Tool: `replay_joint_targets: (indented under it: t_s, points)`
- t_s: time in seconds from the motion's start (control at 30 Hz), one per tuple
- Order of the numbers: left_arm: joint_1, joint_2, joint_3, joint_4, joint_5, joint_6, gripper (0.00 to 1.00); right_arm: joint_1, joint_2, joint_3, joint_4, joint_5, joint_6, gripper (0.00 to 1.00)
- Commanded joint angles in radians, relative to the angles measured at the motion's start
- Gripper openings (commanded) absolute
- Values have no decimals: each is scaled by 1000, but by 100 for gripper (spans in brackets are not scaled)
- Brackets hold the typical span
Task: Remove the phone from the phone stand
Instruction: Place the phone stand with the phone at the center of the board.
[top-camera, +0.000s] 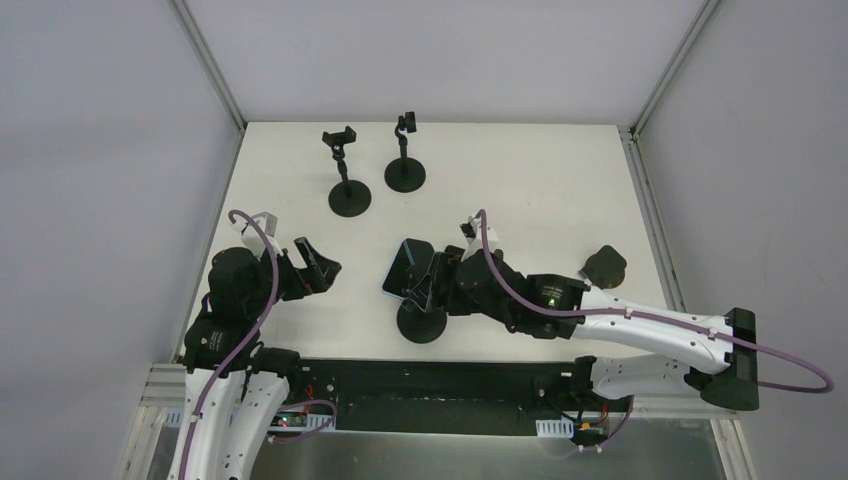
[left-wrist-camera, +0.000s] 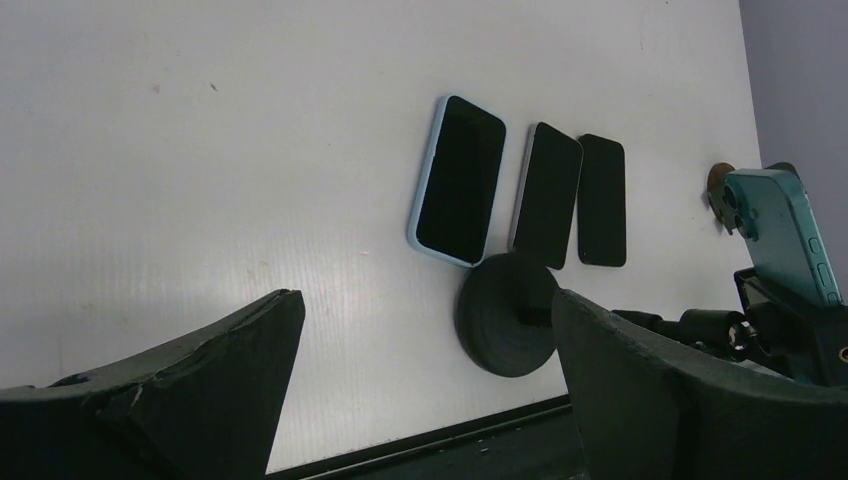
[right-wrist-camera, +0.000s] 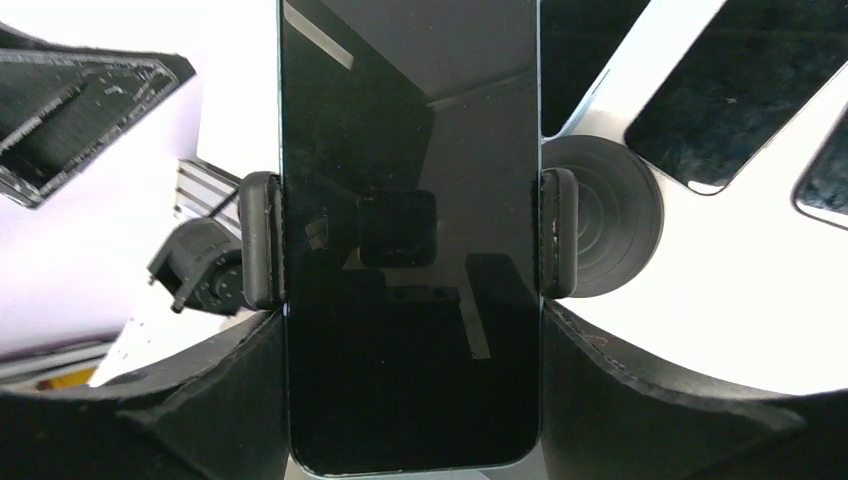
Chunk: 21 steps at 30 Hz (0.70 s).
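Observation:
The phone, with a dark screen and teal back, stands in the clamp of the phone stand, whose round black base rests near the table's front edge. My right gripper is shut on the phone's two long edges just below the clamp arms; in the top view it reaches in from the right. My left gripper hovers to the left of the stand, wide open and holding nothing. The stand's base shows between its fingers.
Three other phones lie flat side by side behind the stand, under my right arm. Two unloaded phone stands stand at the back. A dark round object sits to the right.

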Motion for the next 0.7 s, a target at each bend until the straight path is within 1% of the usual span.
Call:
replay_joint_targets:
  t_s: [0.0,0.03,0.13,0.2,0.4,0.53,0.6,0.67]
  points:
    - [-14,12,54,3,25,24,98,19,-42,11,243,111,153,19]
    - [-15,17,60,4,23,23,100,24,-48,2,240,121,183,19]
    - [-18,32,69,12,28,21,100,37,-67,-20,239,133,255,19]
    - [-21,41,69,21,33,20,100,52,-66,-12,228,146,265,19]
    - [-38,50,63,32,43,18,100,81,-60,58,119,173,265,20]
    - [-50,53,57,37,46,18,100,84,-66,58,73,193,274,21]
    - [-59,60,57,40,48,18,100,84,-69,52,51,208,288,23]
    - [-72,67,58,45,48,20,100,84,-72,41,36,226,303,27]
